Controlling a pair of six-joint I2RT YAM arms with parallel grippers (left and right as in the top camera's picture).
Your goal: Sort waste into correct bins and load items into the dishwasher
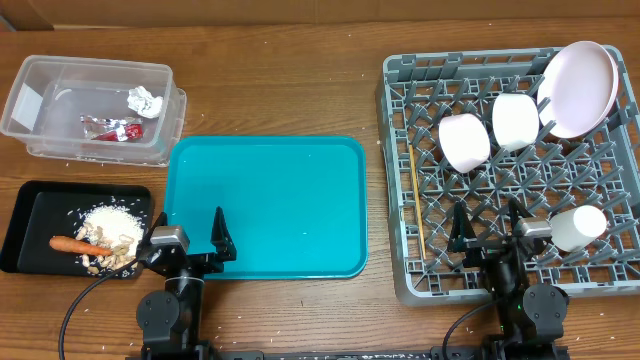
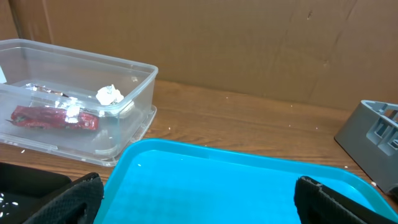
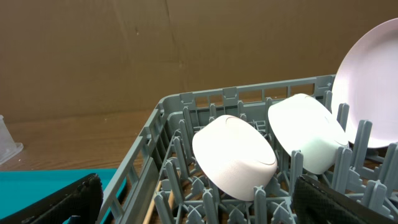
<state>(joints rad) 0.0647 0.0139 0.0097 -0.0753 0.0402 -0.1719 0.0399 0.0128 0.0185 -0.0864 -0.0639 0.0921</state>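
The grey dish rack (image 1: 400,180) holds a large pale pink plate (image 1: 578,88), two white bowls (image 1: 465,142) (image 1: 516,121), a small cup (image 1: 578,226) and wooden chopsticks (image 1: 415,198). The clear tub (image 1: 60,90) holds a red-silver wrapper (image 1: 112,128) and a white tissue (image 1: 145,99). The black tray (image 1: 25,215) holds rice and scraps (image 1: 110,228) and a carrot (image 1: 72,244). My left gripper (image 1: 190,235) is open and empty at the teal tray's near left edge. My right gripper (image 1: 488,222) is open and empty over the rack's near side.
The teal serving tray (image 1: 265,205) lies bare between the bins and the rack. Brown cardboard walls stand behind the table in both wrist views. A few rice grains lie on the wood near the black tray.
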